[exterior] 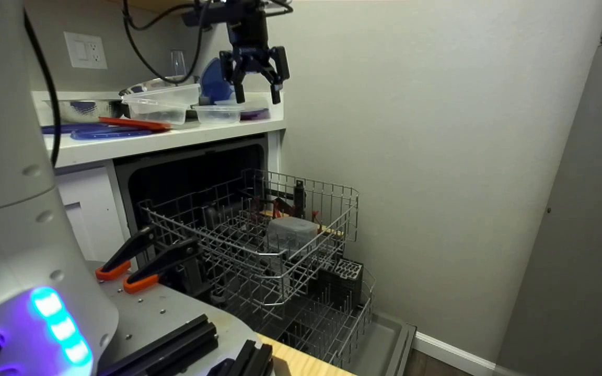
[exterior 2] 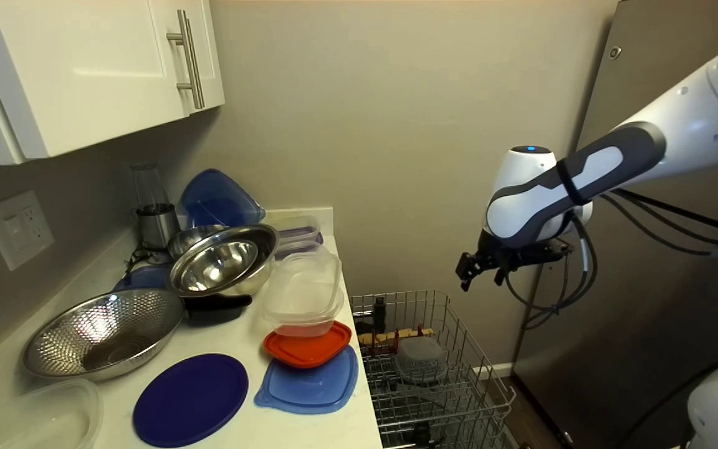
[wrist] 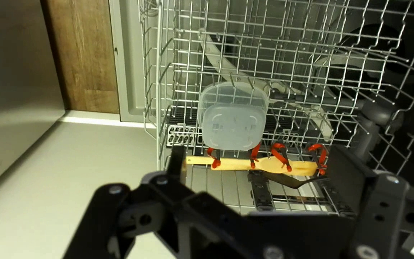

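Colander (exterior 2: 103, 327) at eight o'clock and red lid (exterior 2: 314, 348) at seven, in an exterior view, are out on your bench (exterior 2: 275, 430), not racked; at five, a clear container (exterior 2: 420, 360) already sits in the upper rack (exterior 2: 466, 350). At four, well above, your end effector (exterior 2: 482, 283) hangs with jaws apart, gripping nothing, so you appear to have no piece underway.
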You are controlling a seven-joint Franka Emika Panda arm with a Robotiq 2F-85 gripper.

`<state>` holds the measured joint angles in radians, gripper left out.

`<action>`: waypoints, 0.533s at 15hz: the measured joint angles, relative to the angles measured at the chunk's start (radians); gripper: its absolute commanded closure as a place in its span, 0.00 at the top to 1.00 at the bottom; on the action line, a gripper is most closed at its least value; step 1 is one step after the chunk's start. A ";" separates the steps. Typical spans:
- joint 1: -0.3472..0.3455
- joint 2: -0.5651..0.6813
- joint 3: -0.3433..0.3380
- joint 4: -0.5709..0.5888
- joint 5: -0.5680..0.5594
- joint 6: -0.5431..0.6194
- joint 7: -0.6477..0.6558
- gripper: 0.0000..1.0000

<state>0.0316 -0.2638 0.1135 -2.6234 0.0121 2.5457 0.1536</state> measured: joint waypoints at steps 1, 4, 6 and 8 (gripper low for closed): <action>0.001 0.060 0.003 0.027 -0.019 0.042 -0.008 1.00; 0.009 0.226 0.005 0.111 -0.078 0.134 -0.024 1.00; 0.015 0.309 0.004 0.164 -0.094 0.160 -0.045 1.00; 0.023 0.372 0.000 0.213 -0.096 0.171 -0.073 1.00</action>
<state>0.0547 0.1082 0.1138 -2.4105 -0.0837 2.7167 0.0807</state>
